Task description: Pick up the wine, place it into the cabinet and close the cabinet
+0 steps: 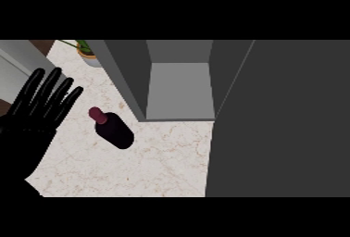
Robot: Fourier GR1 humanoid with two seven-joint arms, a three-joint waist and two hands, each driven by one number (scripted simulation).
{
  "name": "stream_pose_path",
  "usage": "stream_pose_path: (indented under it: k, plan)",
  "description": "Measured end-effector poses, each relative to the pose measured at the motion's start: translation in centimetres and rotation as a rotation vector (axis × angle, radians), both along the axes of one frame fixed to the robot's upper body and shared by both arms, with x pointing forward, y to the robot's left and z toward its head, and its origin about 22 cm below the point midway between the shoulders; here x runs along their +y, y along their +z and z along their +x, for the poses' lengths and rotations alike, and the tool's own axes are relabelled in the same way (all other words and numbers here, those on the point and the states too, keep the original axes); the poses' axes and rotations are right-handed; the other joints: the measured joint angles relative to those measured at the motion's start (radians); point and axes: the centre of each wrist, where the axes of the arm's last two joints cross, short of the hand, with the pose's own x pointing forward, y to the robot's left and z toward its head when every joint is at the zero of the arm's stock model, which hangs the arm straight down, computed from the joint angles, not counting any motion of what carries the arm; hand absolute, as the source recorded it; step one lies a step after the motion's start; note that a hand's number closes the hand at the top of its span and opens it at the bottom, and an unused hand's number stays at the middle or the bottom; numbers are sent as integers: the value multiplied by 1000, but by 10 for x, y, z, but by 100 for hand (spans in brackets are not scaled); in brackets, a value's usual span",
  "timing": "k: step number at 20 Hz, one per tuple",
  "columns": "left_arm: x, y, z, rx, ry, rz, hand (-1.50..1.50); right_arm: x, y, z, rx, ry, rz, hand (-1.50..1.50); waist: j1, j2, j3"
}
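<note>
Wine bottle stands alone on the desk, and the cabinet is open.

The dark bottle with its red cap is on the marble desk, just in front and to the left of the open grey cabinet, not touching it. The left hand shows at the left edge of the view with the fingers straight and spread, pointing up, holding nothing; it is near the bottle but apart from it. The cabinet door fills the right side of the view as a big grey panel. A potted plant stands at the back of the desk, left of the cabinet. The right hand is not visible.
</note>
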Motion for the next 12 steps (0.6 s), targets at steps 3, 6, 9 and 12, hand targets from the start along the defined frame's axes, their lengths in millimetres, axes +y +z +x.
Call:
stream_pose_path:
  k: [3, 6, 9, 12]
  plan:
    - [11, 22, -5, 21, -26, -16, -150, 0, 6, -8, 28, 2, -8, -150, 4, 0, 0]
    - [22, 36, -7, 44, -27, -28, -150, 5, 10, -12, 57, 15, 2, -150, 5, 0, 1]
    - [30, 49, -13, 53, -35, -41, -150, 11, 15, -16, 71, 27, 4, -150, 7, 0, 0]
    - [34, 67, -22, 58, -41, -45, -150, 13, 19, -17, 82, 25, 0, -150, 8, 0, 1]
